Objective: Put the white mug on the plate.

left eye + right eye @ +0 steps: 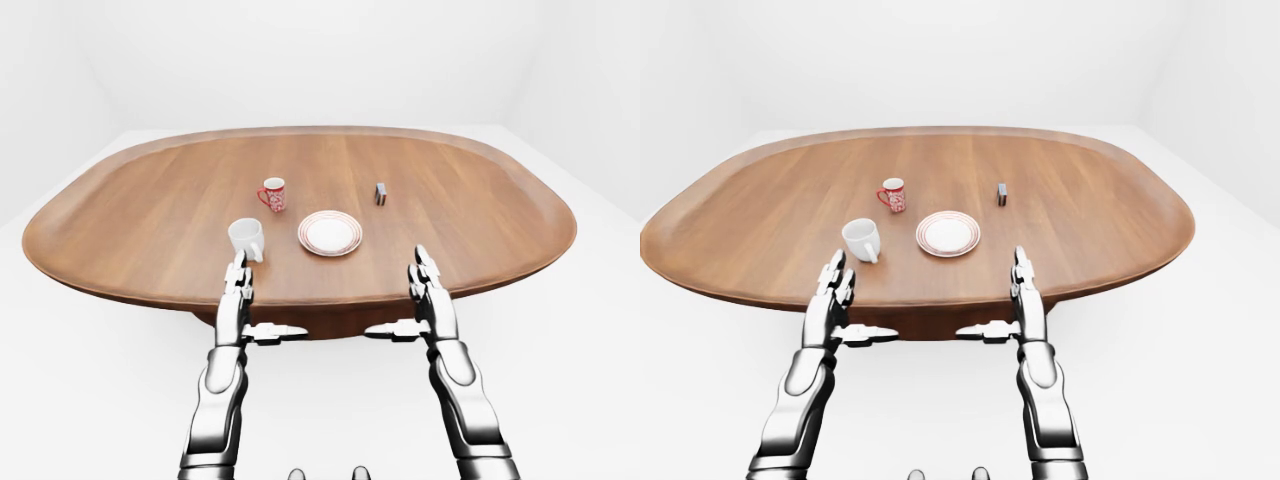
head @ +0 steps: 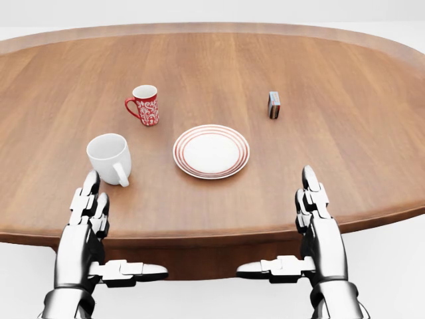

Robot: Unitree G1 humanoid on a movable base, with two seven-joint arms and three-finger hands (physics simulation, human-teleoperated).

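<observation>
Both robot hands are spread open, empty: the left robot hand (image 2: 89,206) sits just below the white mug (image 2: 109,157), left-centre on the surface (image 2: 345,133), ready to grasp; the plate (image 2: 211,151) waits beside it, the right robot hand (image 2: 315,199) idle.

Small box (image 2: 273,104) markings too small to read; head view crops table (image 2: 372,93) edges.

1. No text, brand, number or sign can be read anywhere on the wooden table (image 2: 345,133).
2. The red mug (image 2: 145,105) bears a white pattern, not lettering.
3. The small box (image 2: 273,105) perhaps carries print, too tiny to read.
</observation>
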